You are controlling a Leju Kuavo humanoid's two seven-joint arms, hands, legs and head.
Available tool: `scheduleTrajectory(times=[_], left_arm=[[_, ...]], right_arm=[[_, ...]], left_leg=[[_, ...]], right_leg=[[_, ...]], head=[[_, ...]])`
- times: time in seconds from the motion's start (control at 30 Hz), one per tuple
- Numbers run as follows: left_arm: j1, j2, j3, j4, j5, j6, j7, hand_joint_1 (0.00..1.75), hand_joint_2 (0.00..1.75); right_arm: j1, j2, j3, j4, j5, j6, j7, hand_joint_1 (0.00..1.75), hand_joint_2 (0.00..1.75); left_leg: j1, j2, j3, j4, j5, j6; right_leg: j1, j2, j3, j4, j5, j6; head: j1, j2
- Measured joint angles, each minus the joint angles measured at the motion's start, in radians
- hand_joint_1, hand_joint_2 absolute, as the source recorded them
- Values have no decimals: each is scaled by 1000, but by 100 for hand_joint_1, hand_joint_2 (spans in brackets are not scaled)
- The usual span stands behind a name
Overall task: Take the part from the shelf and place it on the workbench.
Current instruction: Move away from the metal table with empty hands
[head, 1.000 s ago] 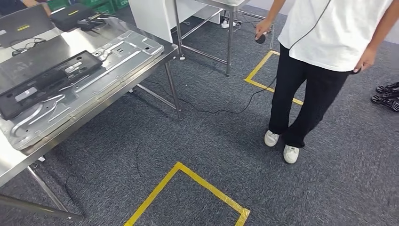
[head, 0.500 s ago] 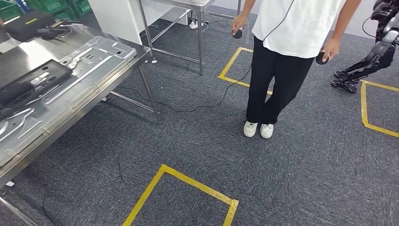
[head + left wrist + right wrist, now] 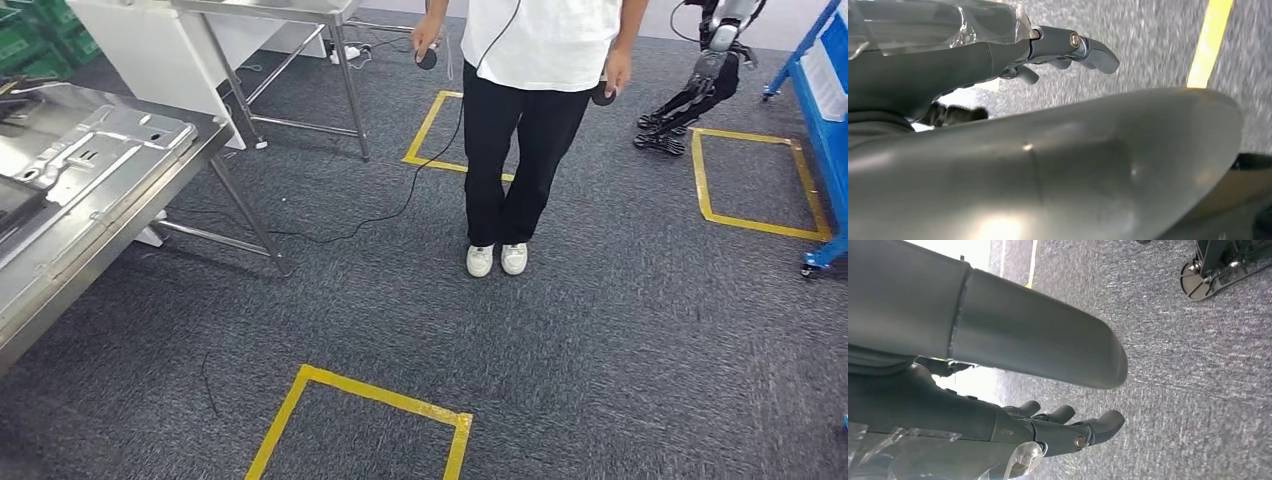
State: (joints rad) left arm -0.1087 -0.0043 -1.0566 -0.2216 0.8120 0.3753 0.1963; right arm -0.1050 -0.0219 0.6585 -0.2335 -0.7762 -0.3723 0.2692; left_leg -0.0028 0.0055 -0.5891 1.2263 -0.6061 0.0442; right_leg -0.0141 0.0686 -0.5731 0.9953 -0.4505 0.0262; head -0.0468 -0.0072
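Evidently the whole head view has swung rightward across the last second: the workbench [image 3: 95,215], which earlier took up the left half of the picture, now sits cropped at the left edge, and a blue shelf [image 3: 826,120] has come in at the upper right. That reads as the robot turning away from the bench toward the shelf, so the fetch is probably only beginning.

Nearest, at lower centre, a yellow tape square [image 3: 360,420] marks the grey carpet. Both arms hang: the left hand [image 3: 1068,47] has its fingers loosely extended over the carpet with nothing in them, and the right hand [image 3: 1068,427] likewise holds nothing, fingers apart.

Farther up, a person [image 3: 530,110] stands at centre, a cable [image 3: 390,215] running down over the shirt and trailing across the floor. Bare carpet lies to the right, toward a second taped square [image 3: 760,180] beside the shelf. Another robot's legs [image 3: 700,90] stand beyond it.

The part itself cannot be made out on the shelf.
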Motion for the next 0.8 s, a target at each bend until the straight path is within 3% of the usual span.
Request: scheduleTrajectory(times=[0.07,0.1,0.17,0.23,0.3,0.37,0.4,0.47,0.5,0.57,0.6,0.67,0.73,0.8], left_arm=[[-2,-4,4,0,8,-6,7,0,0],[-3,-4,6,0,13,-8,9,0,0],[-5,-4,9,0,20,-10,12,0,0],[-6,-3,11,0,23,-12,13,0,0],[-6,-5,12,0,22,-15,9,0,0],[-3,-6,14,0,20,-17,4,0,0],[1,-6,15,0,19,-18,3,0,0],[5,-6,17,0,17,-19,3,0,0],[5,-6,18,0,15,-21,3,0,0],[4,-5,18,0,9,-24,3,0,0],[3,-5,18,0,4,-27,3,0,0],[0,-4,18,0,-7,-32,2,0,0],[-4,-5,18,0,-15,-35,-3,0,0],[-7,-7,18,0,-19,-30,-10,0,0]], right_arm=[[0,-1,4,0,2,4,-8,0,0],[-2,-2,6,0,3,6,-12,0,0],[-4,-4,10,0,6,11,-17,0,0],[0,-8,13,0,8,14,-17,0,0],[3,-13,16,1,10,16,-13,0,0],[-1,-15,21,1,11,19,-9,0,0],[-2,-15,23,1,11,21,-8,0,0],[-3,-15,27,1,12,23,-5,0,0],[-2,-17,28,1,13,24,-5,0,0],[-2,-19,30,1,13,24,-7,0,0],[-2,-20,32,1,13,25,-10,0,0],[-1,-21,35,1,12,27,-17,0,0],[1,-23,38,1,10,27,-20,0,0],[0,-25,38,1,8,27,-20,0,0]], left_leg=[[-19,-39,59,-145,83,25],[-25,-62,83,-207,111,36],[-33,-90,102,-264,129,49],[-31,-74,111,-289,141,53],[-24,-52,127,-329,164,53],[-20,-24,135,-347,175,49],[-19,-7,135,-347,175,48],[-18,26,134,-345,172,43],[-16,41,134,-342,168,38],[-13,67,135,-329,157,24],[-13,78,134,-319,148,15],[-18,97,133,-305,135,2],[-14,110,134,-299,128,-6],[-5,79,120,-257,95,-16]], right_leg=[[1,25,5,-1,1,-1],[0,35,5,-1,3,0],[-4,54,1,-4,8,7],[-6,64,-1,-15,17,18],[-3,21,-15,10,-6,24],[-3,-34,-63,117,-71,33],[-6,-46,-93,182,-100,40],[-14,-58,-117,240,-111,56],[-18,-64,-98,210,-89,63],[-24,-100,-22,73,-30,74],[-24,-117,10,13,-9,72],[-22,-133,32,-31,1,55],[-18,-109,27,-30,5,36],[-17,-88,22,-32,11,23]], head=[[0,0],[0,0],[-1,0],[-1,0],[-1,0],[0,0],[1,0],[1,0],[1,0],[1,0],[1,0],[1,0],[0,0],[0,0]])
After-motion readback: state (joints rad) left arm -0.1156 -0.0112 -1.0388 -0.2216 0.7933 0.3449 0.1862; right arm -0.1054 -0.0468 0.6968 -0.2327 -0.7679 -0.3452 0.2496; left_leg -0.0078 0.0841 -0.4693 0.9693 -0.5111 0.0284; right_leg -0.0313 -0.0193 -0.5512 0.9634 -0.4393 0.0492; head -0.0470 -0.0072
